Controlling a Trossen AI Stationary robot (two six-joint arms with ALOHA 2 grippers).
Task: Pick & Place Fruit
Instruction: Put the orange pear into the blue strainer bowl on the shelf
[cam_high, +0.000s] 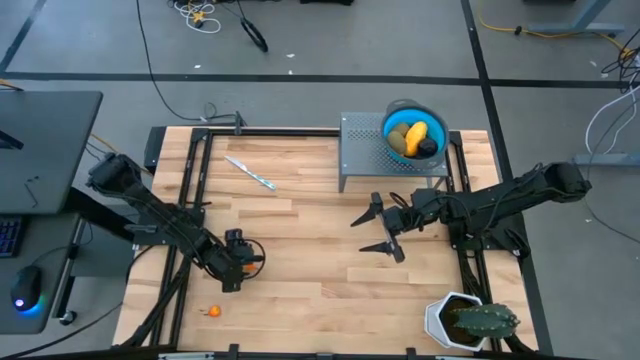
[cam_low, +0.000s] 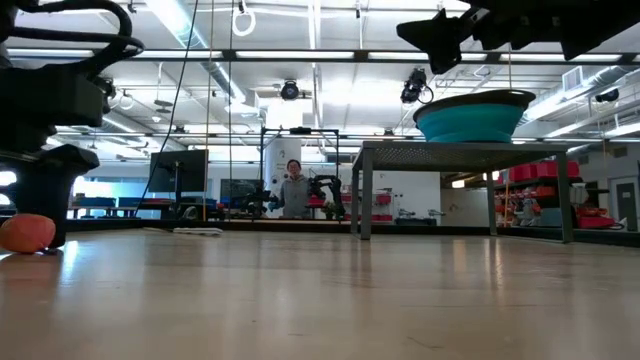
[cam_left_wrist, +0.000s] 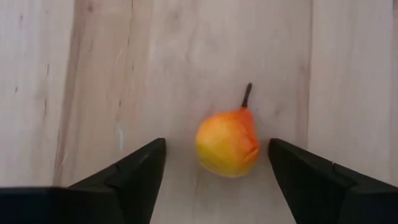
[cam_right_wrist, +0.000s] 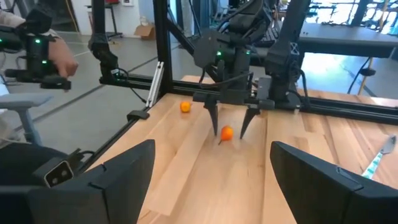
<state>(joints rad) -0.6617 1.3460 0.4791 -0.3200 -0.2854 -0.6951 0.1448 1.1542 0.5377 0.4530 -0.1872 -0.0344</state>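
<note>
A small orange-yellow pear-shaped fruit (cam_left_wrist: 227, 143) with a dark stem lies on the wooden table. My left gripper (cam_left_wrist: 216, 144) is open and points down over it (cam_high: 240, 268), one finger on each side, apart from it. A second orange fruit (cam_high: 213, 311) lies nearer the table's near-left corner. The yellow, olive-brown and near-black fruit (cam_high: 414, 138) sit in the blue bowl (cam_high: 392, 118) on a grey perforated stand (cam_high: 362, 150). My right gripper (cam_high: 358, 235) hovers open, raised, near the table's middle-right.
A thin silvery stick (cam_high: 250, 172) lies on the far-left part of the table. A potted cactus (cam_high: 470, 320) stands at the near-right corner. A black frame (cam_high: 195, 170) runs round the table. A person (cam_low: 294, 190) stands far off in the room.
</note>
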